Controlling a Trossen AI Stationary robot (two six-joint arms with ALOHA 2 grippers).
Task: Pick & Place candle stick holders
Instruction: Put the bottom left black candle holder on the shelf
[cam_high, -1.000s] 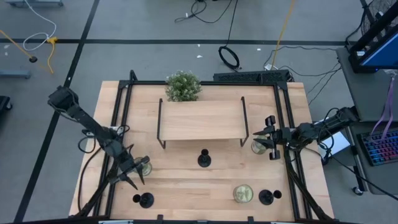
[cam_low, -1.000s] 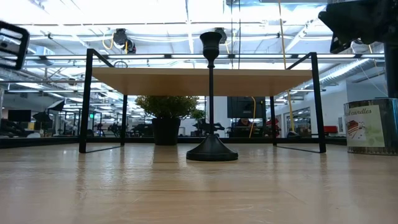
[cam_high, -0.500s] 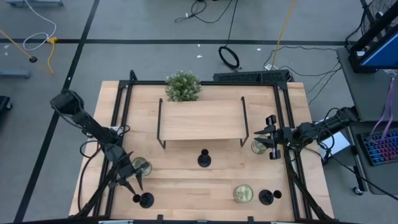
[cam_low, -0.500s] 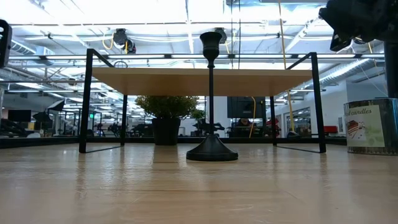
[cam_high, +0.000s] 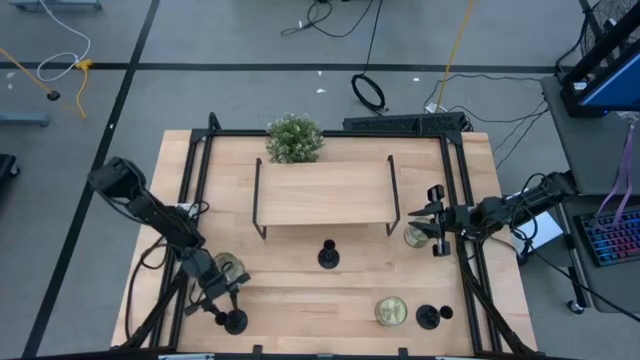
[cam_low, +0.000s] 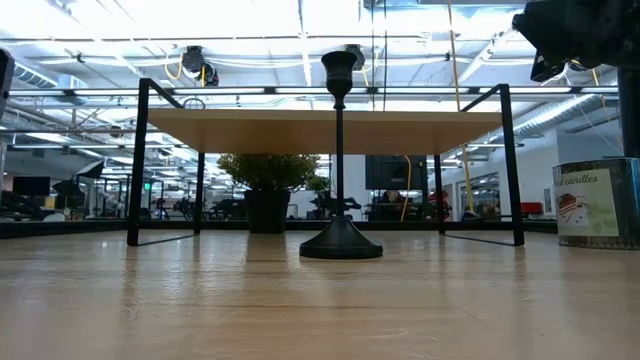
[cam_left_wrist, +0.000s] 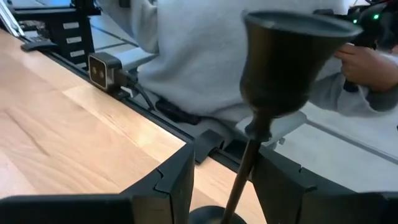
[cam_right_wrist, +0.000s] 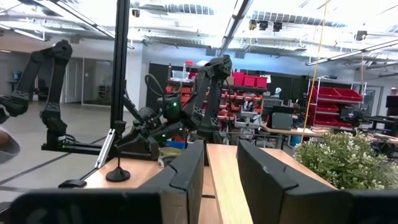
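Note:
Three matte-black candle stick holders stand on their disc bases on the wooden table: one at the near left, one in the middle in front of the shelf, and one at the near right. My left gripper is open, low over the table, right at the near-left holder. In the left wrist view its fingers stand on either side of the thin stem, below the cup top. My right gripper is open and empty at the table's right, above a candle jar.
A low wooden shelf on black legs stands mid-table, with a green plant behind it. Candle jars stand at the left and near right. A person in a grey top sits just beyond the table's near edge.
My left gripper has gone toward the table's near edge and down to the near-left holder, so that its open fingers now stand around the stem. The holders have kept still.

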